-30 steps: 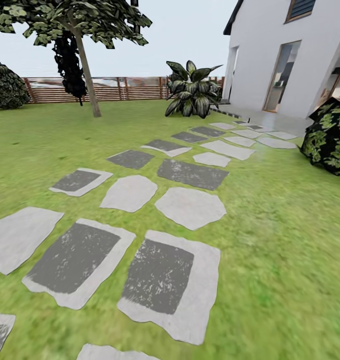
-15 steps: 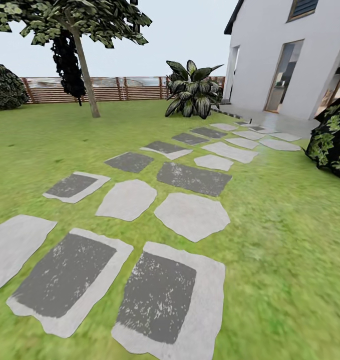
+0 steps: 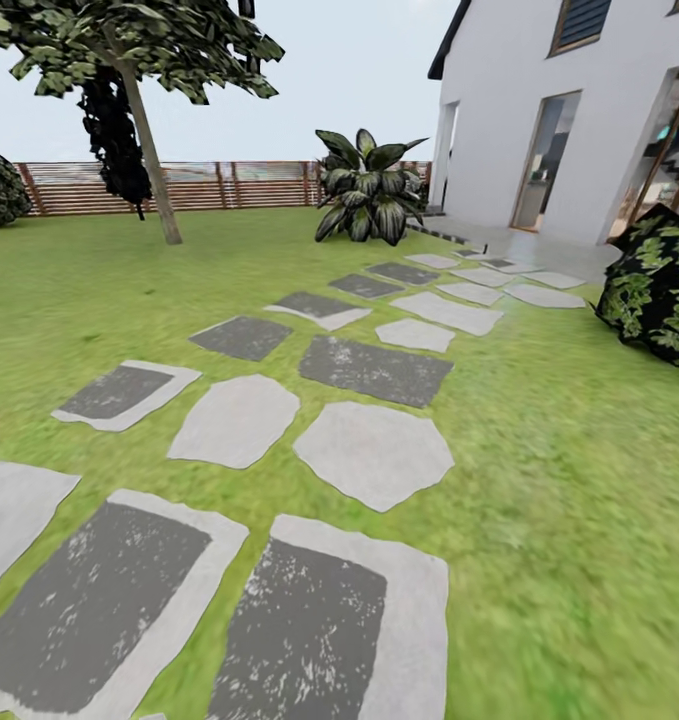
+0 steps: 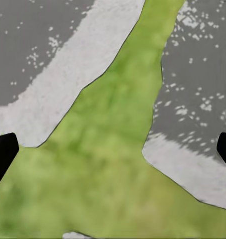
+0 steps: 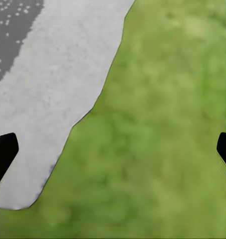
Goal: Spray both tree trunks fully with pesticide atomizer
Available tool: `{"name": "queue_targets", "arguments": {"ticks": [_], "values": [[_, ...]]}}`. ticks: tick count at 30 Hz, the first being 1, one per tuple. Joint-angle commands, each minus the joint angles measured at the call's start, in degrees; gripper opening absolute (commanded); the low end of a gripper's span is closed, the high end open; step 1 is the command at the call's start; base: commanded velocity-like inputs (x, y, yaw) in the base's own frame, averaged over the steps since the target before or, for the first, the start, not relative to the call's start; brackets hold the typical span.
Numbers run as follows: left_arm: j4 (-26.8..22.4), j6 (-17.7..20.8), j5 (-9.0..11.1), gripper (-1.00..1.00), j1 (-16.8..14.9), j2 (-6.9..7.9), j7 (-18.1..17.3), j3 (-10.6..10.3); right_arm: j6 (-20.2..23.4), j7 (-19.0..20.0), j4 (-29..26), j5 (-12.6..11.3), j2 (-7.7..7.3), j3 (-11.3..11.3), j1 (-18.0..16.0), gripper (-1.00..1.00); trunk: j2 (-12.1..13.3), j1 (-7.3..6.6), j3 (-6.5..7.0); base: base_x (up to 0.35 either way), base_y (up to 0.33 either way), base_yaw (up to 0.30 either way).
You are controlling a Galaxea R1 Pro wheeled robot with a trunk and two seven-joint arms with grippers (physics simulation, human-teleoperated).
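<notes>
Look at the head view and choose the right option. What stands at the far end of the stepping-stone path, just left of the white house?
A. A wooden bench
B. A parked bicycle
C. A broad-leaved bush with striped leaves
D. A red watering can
C, since the broad-leaved bush rises where the stepping stones run out, beside the white house and before the slatted fence.

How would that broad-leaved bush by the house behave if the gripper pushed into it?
The broad-leaved bush would likely give: its long striped leaves arch outward and look floppy. It appears rooted in the lawn, so it probably would not slide or tip. As a simulator render, it may simply act rigid.
</notes>
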Motion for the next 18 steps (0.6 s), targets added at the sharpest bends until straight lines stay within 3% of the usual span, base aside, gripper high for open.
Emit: {"name": "queue_targets", "arguments": {"ticks": [1, 18], "values": [[0.12, -0.20, 0.54, 1.00, 0.06, 0.03, 0.02, -0.18, -0.18, -0.02, 0.04, 0.04, 0.00, 0.00, -0.03, 1.00, -0.02, 0.03, -0.05, 0.340, 0.000, -0.040], [0.33, -0.23, 0.58, 1.00, 0.13, -0.03, 0.01, -0.23, -2.90, -0.01, 0.05, -0.11, 0.00, -0.08, -0.05, 1.00, -0.02, 0.03, -0.22, 0.340, 0.000, -0.005]]}}
